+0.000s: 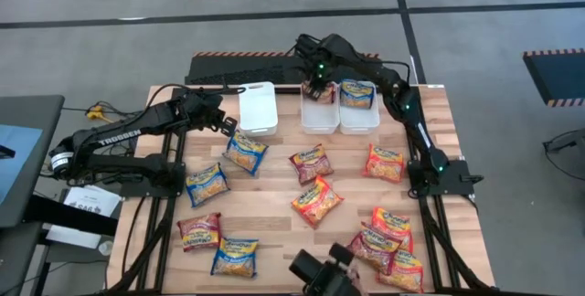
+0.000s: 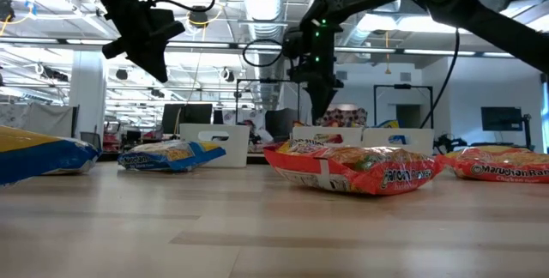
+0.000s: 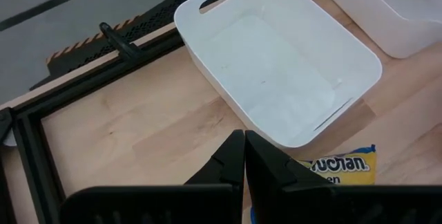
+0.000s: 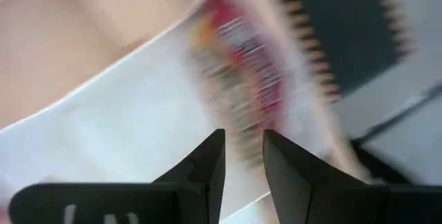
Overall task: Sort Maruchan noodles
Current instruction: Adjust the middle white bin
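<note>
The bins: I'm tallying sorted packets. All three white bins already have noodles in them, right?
Not all. The left white bin is empty, as the high view and left wrist view show. The right claw holds a red packet over the middle bin, and the right bin a yellow-and-blue one.

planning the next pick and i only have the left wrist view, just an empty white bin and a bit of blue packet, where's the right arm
observer: the right gripper is over the middle bin at the far edge of the table, fingers closed on a packet
operator: ok is anything in that bin
observer: a dark red packet is just above it, held in the gripper
</note>
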Controlling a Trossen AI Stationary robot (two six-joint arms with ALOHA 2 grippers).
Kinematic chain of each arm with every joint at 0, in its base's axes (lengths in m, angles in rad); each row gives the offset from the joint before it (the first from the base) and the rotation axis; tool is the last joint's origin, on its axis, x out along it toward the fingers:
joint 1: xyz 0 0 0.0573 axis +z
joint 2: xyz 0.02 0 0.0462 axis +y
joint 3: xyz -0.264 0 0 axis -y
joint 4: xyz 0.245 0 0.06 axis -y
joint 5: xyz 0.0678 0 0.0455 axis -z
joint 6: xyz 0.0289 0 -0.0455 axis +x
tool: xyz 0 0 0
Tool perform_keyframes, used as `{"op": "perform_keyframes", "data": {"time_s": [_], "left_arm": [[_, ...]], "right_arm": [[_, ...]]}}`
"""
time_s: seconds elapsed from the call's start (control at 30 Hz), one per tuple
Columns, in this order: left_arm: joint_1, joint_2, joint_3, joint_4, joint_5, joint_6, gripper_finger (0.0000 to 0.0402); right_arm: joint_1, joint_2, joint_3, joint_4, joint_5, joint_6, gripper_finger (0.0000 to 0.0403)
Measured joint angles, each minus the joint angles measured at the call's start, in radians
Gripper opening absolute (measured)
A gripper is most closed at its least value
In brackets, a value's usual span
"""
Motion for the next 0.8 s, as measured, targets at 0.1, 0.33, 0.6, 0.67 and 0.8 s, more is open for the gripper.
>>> {"op": "perform_keyframes", "data": {"time_s": [0.1,0.33,0.6,0.67,0.8], "left_arm": [[0.000,0.000,0.000,0.000,0.000,0.000,0.0000],[0.000,0.000,0.000,-0.001,0.001,0.000,0.0000],[0.000,-0.003,0.000,-0.001,0.033,0.000,0.0000],[0.000,-0.012,0.000,0.000,0.035,0.000,0.0000],[0.000,-0.031,0.000,-0.001,0.036,0.000,0.0000]], "right_arm": [[0.019,0.002,-0.001,-0.053,-0.137,0.014,0.0123],[0.073,0.012,-0.001,-0.033,-0.211,-0.012,0.0123],[0.092,0.010,-0.031,0.043,-0.216,-0.014,0.0123],[0.092,0.011,-0.066,0.043,-0.229,-0.008,0.0123],[0.094,0.012,-0.132,0.048,-0.235,-0.008,0.0123]]}}
